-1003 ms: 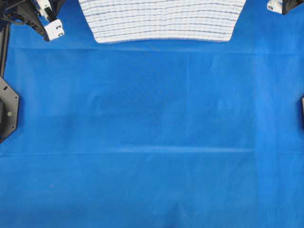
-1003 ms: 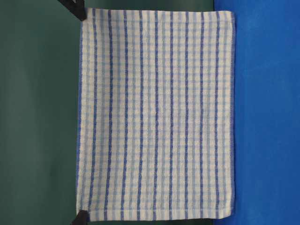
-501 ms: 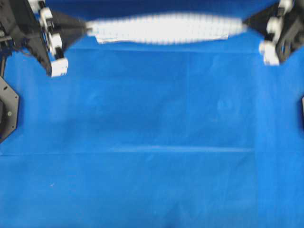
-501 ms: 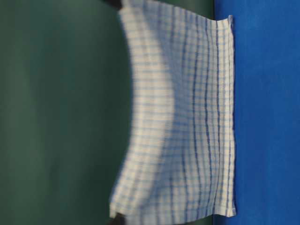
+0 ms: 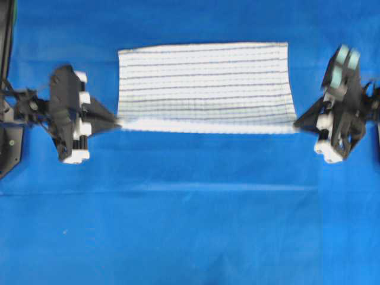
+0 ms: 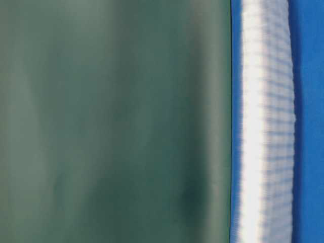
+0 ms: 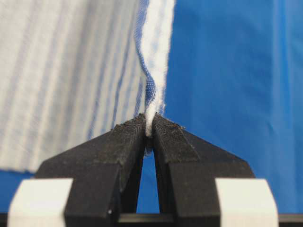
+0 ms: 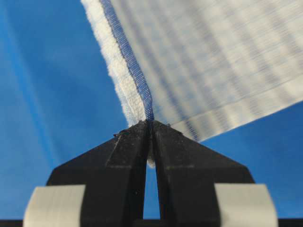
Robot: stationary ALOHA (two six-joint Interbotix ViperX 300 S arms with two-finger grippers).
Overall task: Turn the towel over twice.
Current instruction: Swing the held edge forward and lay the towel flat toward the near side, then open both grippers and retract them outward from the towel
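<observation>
the towel (image 5: 205, 80) lay spread on the blue surface (image 5: 190, 225), its near edge lifted and stretched between the two grippers. the left gripper (image 5: 116, 123) was clamped on the towel's near left corner, the right gripper (image 5: 296, 126) on its near right corner. wide bare surface lay on the towel's near side. both wrist views showed black fingers (image 7: 125, 142) (image 8: 128, 144) pinched tight on the hemmed edge. the table-level view showed the towel (image 6: 266, 126) low and blurred.
</observation>
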